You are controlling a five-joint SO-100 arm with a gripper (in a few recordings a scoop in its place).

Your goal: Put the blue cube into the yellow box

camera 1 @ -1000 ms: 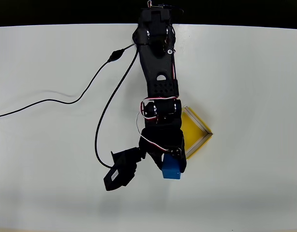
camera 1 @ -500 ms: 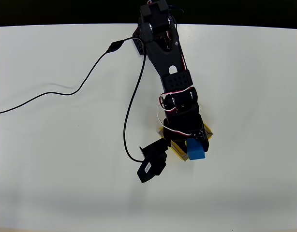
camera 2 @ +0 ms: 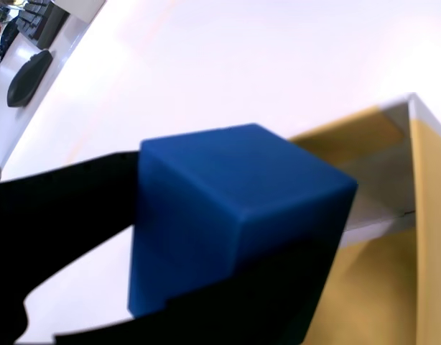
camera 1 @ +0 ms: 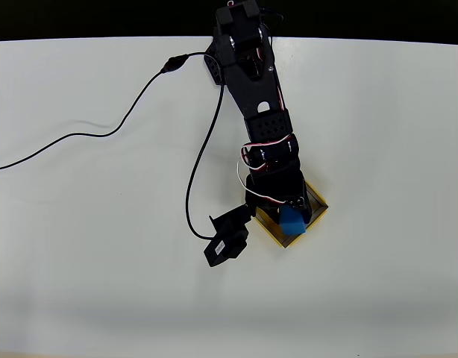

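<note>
I work over a plain white table point(camera 1: 378, 112) with a black band of darkness along its far edge in the overhead view. A thin black cable point(camera 1: 80, 139) snakes across the white from 9 o'clock up to my base at 12 o'clock. In the wrist view, a dark computer mouse point(camera 2: 26, 75) and part of a keyboard point(camera 2: 41, 14) sit on another surface off at 10 o'clock.

There is 1 container: the yellow box point(camera 1: 312, 206), lying just right of the table's centre, turned corner-on like a diamond. My arm covers most of it from above; its right corner and lower-right rim show. In the wrist view its yellow floor point(camera 2: 378, 287) and pale inner wall lie at 3 to 4 o'clock.

My claw point(camera 1: 289, 212) is clamped on the blue cube point(camera 1: 292, 220), 1 dark finger point(camera 2: 55, 208) pressed on its left face. From above, the cube overlaps the box's lower half, near the 6 o'clock corner. I cannot tell whether it touches the floor.
</note>
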